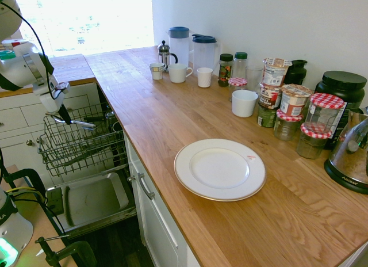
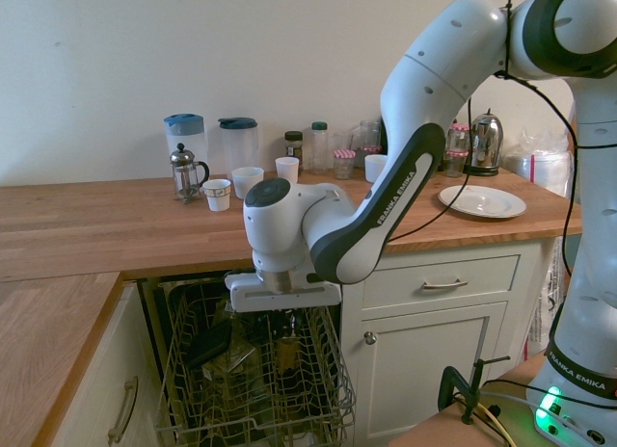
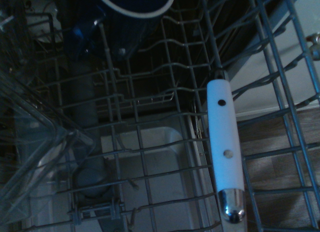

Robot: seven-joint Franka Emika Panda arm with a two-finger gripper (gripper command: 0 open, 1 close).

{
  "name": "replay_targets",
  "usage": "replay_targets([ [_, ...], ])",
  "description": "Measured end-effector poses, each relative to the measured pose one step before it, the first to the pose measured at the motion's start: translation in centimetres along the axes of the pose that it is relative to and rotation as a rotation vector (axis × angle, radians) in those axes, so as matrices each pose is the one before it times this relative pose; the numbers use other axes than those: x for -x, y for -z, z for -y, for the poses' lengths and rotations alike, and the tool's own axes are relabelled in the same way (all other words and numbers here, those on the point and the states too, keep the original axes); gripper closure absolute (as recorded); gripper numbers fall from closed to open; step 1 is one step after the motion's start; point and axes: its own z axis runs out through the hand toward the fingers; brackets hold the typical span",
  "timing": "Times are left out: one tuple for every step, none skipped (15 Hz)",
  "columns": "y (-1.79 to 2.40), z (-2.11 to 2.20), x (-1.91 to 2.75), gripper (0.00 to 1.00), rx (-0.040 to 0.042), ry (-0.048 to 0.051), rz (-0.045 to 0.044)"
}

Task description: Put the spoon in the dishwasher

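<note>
Over dishwasher (image 1: pixel 80 141) rack, tool (image 1: pixel 64 116) clamped on spoon (image 1: pixel 77 124), handle level

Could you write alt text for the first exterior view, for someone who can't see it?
A white robot arm holds a spoon over the dishwasher rack, which is pulled out beside a wooden counter. The counter carries a white plate, mugs, jugs and jars.

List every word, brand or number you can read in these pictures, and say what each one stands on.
"FRANKA EMIKA": forearm of the white robot arm.
"FRANKA EMIKA": the arm's white base column.
Printed labels on the jars and tubs on the wooden counter: too small to read.
Lettering on the chrome kettle's black base: blurred.
</note>
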Motion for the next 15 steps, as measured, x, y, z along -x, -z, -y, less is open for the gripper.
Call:
replay_targets([
  [-0.959, -0.152, 0.022, 1.0, 0.0072, 0.00715, -0.00076],
  [-0.982, -0.104, -0.051, 1.0, 0.00632, 0.00606, -0.00054],
  [-1.094, -0.017, -0.166, 1.0, 0.00763, 0.00291, 0.00102],
  [-1.129, 0.128, -0.36, 1.0, 0.01067, 0.00173, 0.00353],
  [-1.093, 0.289, -0.443, 1.0, 0.00981, 0.00616, 0.00592],
  [-1.01, 0.376, -0.437, 1.0, 0.00843, 0.00587, 0.00465],
  [-1.047, 0.304, -0.259, 1.0, 0.0102, 0.00773, 0.0044],
  [-0.769, 0.09, 0.205, 1.0, 0.01044, 0.01102, 0.00455],
  [-0.637, -0.043, 0.415, 1.0, 0.00905, 0.00845, 0.00027],
  [-0.629, -0.131, 0.561, 1.0, 0.00765, 0.00797, -0.00185],
  [-0.526, -0.147, 0.448, 1.0, 0.00749, 0.00518, -0.00163],
  [-0.513, -0.007, 0.25, 1.0, 0.00736, -0.00096, -0.00011],
  [-0.542, 0.077, 0.098, 1.0, 0.00734, -0.00013, 0.00355],
  [-0.518, 0.157, -0.017, 0.0, 0.004, 0.00186, 0.00336],
  [-0.493, 0.16, -0.193, 0.0, 0.00455, -0.00237, 0.00101],
])
